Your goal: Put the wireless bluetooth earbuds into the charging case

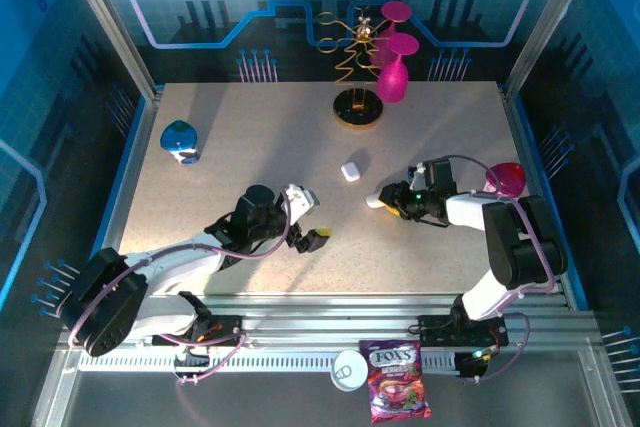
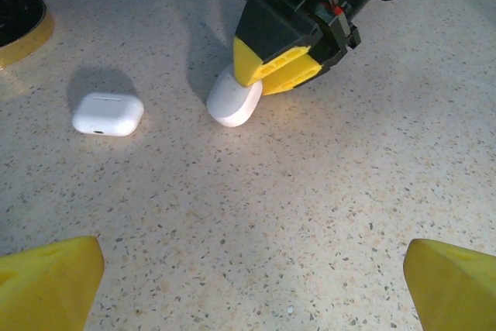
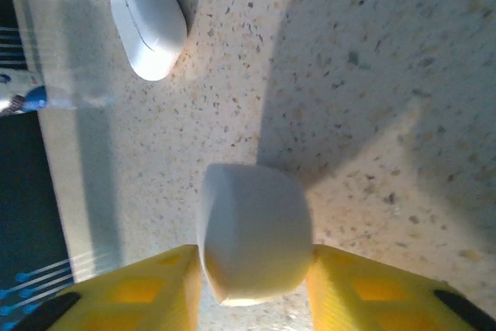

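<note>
White pill-shaped plastic charging case (image 1: 350, 171) just beyond right gripper (image 1: 383, 200), long axis along reach; jaws clamping squarish white lump (image 3: 256, 238); left gripper (image 1: 310, 217) wide, farther.

Strong light brightens the speckled beige desk (image 1: 200, 117), a broad diagonal shadow crossing it. Right wrist view: shade covers the right half, the near squarish white plastic lump (image 3: 252, 234) soft-focused.

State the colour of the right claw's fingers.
Yellow. The right claw, closed on a white lump, shows its fingers best in the left wrist view.
</note>
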